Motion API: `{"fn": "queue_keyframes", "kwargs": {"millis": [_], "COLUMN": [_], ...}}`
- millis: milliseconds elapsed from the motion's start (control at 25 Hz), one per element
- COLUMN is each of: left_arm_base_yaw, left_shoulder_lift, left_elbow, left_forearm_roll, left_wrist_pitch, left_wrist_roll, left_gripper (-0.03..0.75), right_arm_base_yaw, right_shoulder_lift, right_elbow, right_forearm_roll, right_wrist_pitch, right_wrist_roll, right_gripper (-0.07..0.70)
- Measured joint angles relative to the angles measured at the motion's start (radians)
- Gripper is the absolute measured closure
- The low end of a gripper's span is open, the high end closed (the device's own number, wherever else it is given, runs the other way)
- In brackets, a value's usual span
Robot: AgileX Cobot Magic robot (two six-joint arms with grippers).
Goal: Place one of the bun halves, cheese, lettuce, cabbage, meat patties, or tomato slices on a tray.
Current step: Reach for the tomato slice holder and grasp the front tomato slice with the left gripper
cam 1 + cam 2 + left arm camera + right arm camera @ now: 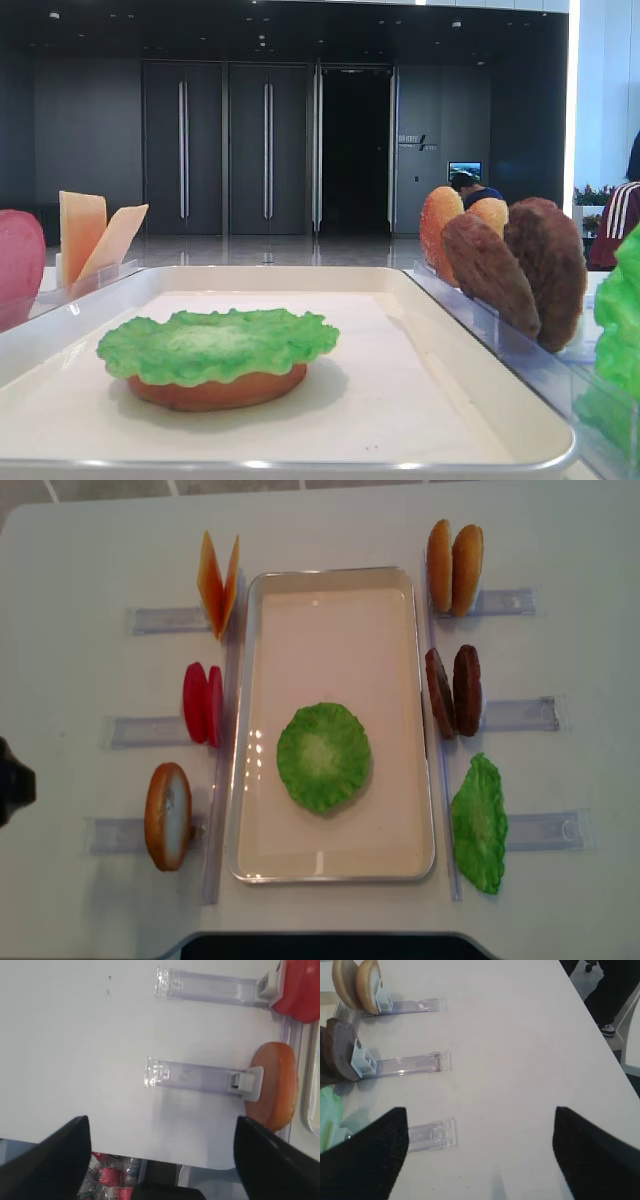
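Note:
The white tray (330, 630) lies mid-table. In it a bun half (215, 392) rests flat with a ruffled lettuce (323, 756) leaf on top. Left of the tray stand cheese (220, 580), tomato slices (203, 702) and one bun half (167, 815). To its right are two bun halves (455, 567), meat patties (453, 690) and another green leaf (480, 822); whether that one is the cabbage I cannot tell. My left gripper (162, 1160) hangs open over the table edge, near the bun half (272, 1085). My right gripper (480, 1155) is open above bare table.
Clear plastic holders (520, 715) stick out from both long sides of the tray. One holder (432, 1135) lies just inside my right gripper's left finger. Bottles (115, 1175) show below the table edge. A person (615, 990) stands past the far right edge.

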Motion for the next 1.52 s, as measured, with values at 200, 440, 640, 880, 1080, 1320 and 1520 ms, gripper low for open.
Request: {"fn": "queue_keyframes", "kwargs": {"millis": [200, 440, 640, 880, 1080, 1320, 1520], "left_arm_base_yaw": [0.0, 0.0, 0.0, 0.0, 0.0, -0.027, -0.066], "left_shoulder_lift": [0.179, 0.397, 0.556, 0.69, 0.759, 0.805, 0.831], "left_elbow": [-0.166, -0.302, -0.359, -0.417, -0.468, -0.481, -0.491], "left_forearm_roll": [-0.003, -0.072, -0.108, -0.114, -0.129, -0.137, -0.14], "left_wrist_pitch": [0.002, 0.002, 0.001, -0.002, -0.005, -0.008, -0.01], "left_wrist_roll": [0.0, 0.0, 0.0, 0.0, 0.0, -0.003, -0.048], "left_gripper": [0.024, 0.024, 0.024, 0.024, 0.024, 0.024, 0.024], "right_arm_base_yaw": [0.0, 0.0, 0.0, 0.0, 0.0, 0.0, 0.0], "right_shoulder_lift": [0.0, 0.0, 0.0, 0.0, 0.0, 0.0, 0.0], "right_elbow": [0.0, 0.0, 0.0, 0.0, 0.0, 0.0, 0.0], "right_forearm_roll": [0.0, 0.0, 0.0, 0.0, 0.0, 0.0, 0.0], "right_wrist_pitch": [0.0, 0.0, 0.0, 0.0, 0.0, 0.0, 0.0], "right_wrist_roll": [0.0, 0.0, 0.0, 0.0, 0.0, 0.0, 0.0], "right_gripper": [0.044, 0.044, 0.044, 0.044, 0.044, 0.044, 0.044]}}
